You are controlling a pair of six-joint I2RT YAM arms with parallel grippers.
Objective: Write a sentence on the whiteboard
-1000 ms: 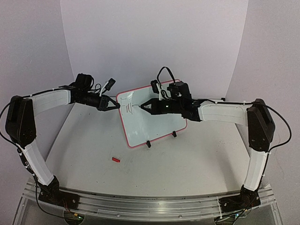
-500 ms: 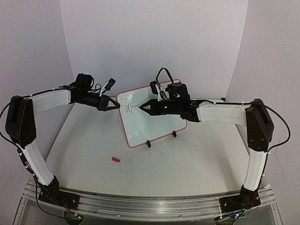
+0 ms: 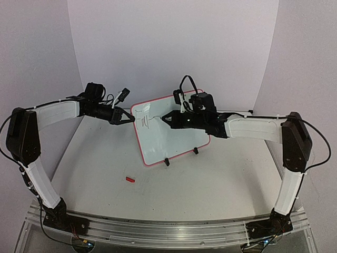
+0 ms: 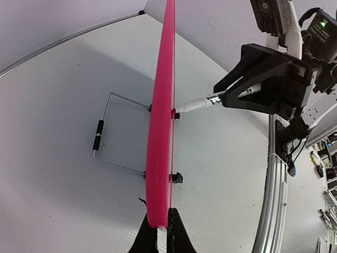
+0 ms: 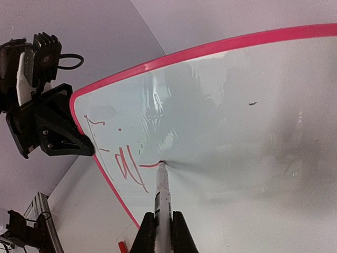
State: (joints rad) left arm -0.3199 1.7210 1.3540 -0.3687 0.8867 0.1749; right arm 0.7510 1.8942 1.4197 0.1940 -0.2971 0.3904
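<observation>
The whiteboard (image 3: 176,141), white with a red-pink rim, stands tilted on two black clip feet at mid-table. My left gripper (image 3: 132,119) is shut on its left edge; the left wrist view shows the rim (image 4: 162,132) edge-on between the jaws. My right gripper (image 3: 167,118) is shut on a thin marker (image 5: 164,195) whose tip touches the board face (image 5: 242,116). The sentence (image 5: 122,163) is only a few reddish strokes near the board's left edge, with a short line ending at the tip. The marker (image 4: 196,104) also shows in the left wrist view.
A small red cap (image 3: 129,179) lies on the table in front of the board, left of centre. A wire stand (image 4: 105,132) props the board from behind. White walls close in the back and sides. A metal rail (image 3: 158,226) runs along the near edge.
My right gripper has shifted slightly right along the board with the marker, leaving a short new stroke. The left arm and the board have not moved.
</observation>
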